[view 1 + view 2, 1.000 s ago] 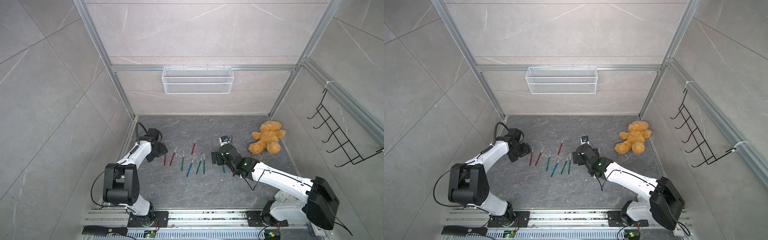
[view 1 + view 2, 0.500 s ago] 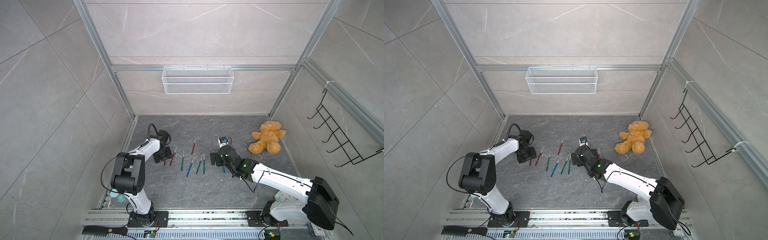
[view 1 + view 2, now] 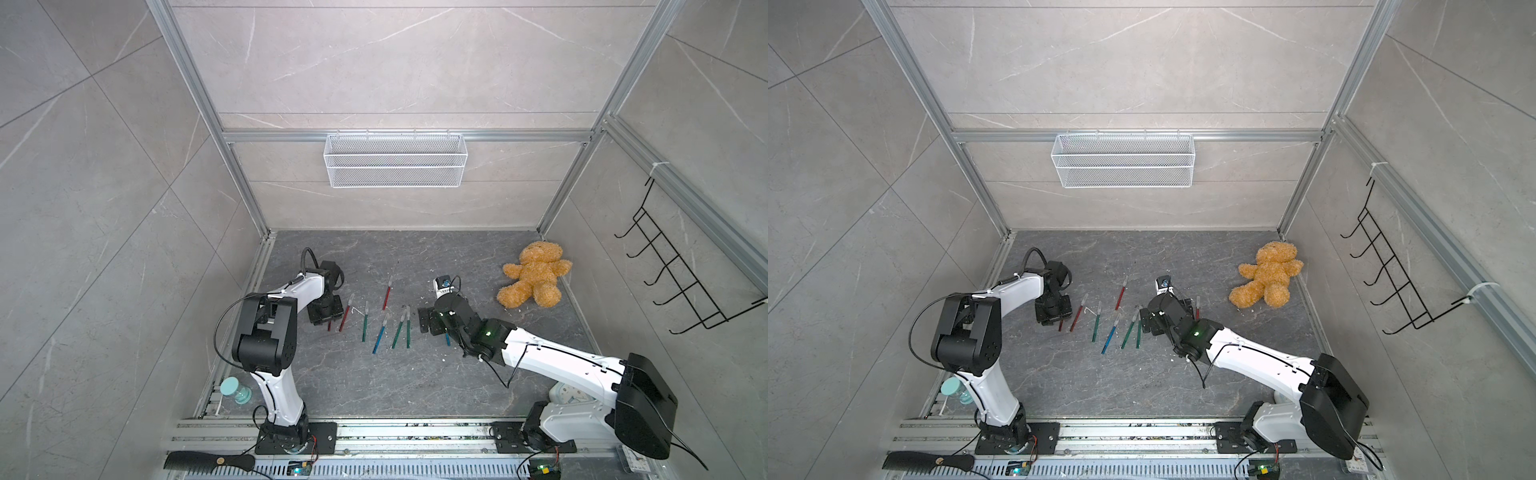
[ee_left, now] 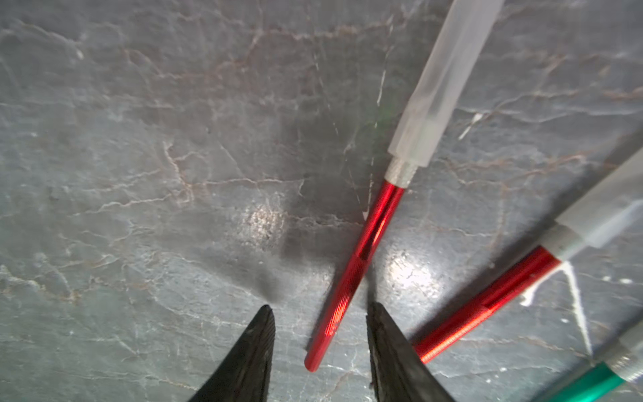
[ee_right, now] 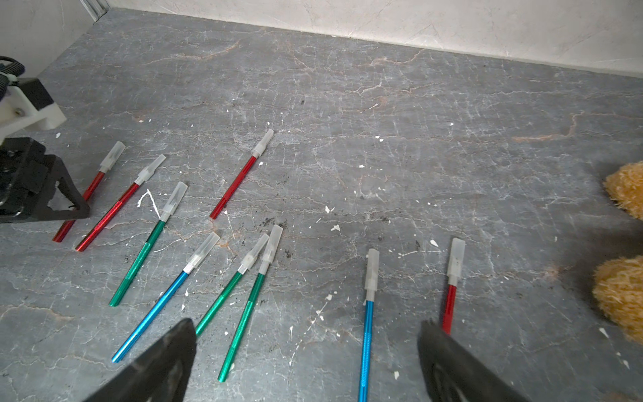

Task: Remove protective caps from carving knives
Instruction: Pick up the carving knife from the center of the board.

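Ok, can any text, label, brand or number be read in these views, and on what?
No legible text anywhere.
comb: a small round mark on its handle, too small to read.
carving knives and protective caps: no print visible in the wrist views.

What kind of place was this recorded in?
Likely a robot test cell, not a home: tiled walls in an aluminium frame, a left arm and right arm mounted on a rail, staged teddy bear.
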{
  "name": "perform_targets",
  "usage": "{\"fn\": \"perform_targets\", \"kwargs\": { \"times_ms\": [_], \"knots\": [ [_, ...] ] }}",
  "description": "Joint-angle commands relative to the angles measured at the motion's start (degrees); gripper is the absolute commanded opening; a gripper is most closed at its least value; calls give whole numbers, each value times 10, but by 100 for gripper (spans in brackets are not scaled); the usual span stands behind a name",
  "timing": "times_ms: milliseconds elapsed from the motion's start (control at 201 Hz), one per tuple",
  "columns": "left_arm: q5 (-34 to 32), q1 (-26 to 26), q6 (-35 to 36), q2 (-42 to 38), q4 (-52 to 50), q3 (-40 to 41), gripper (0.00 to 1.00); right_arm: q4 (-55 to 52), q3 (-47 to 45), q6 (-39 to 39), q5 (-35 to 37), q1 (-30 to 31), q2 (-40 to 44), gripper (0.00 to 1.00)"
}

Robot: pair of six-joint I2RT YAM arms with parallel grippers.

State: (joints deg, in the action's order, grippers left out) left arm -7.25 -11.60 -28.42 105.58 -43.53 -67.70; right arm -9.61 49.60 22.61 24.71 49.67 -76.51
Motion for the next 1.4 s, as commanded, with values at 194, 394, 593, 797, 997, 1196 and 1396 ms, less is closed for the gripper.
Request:
{"fn": "perform_targets", "kwargs": {
  "times_ms": [194,394,593,797,997,1196,1396],
  "knots": [
    [7,0,16,28,-17,-22,35,2,0,-13,18,14,3,99],
    [10,0,17,41,-19,-21,27,-1,3,-16,29,19,2,99],
    [10,-3,18,54,-24,-21,21,-4,4,-17,39,24,0,99],
    [6,-8,16,59,-28,-21,17,-5,6,-20,45,28,-2,99],
    [-4,-9,13,56,-35,-21,12,-7,8,-23,53,32,-6,99],
    [-16,-9,13,40,-42,-20,3,-7,10,-23,55,36,-8,100],
    [-27,-10,23,-20,-57,-18,0,0,7,-19,48,36,-8,100]
  ]
}}
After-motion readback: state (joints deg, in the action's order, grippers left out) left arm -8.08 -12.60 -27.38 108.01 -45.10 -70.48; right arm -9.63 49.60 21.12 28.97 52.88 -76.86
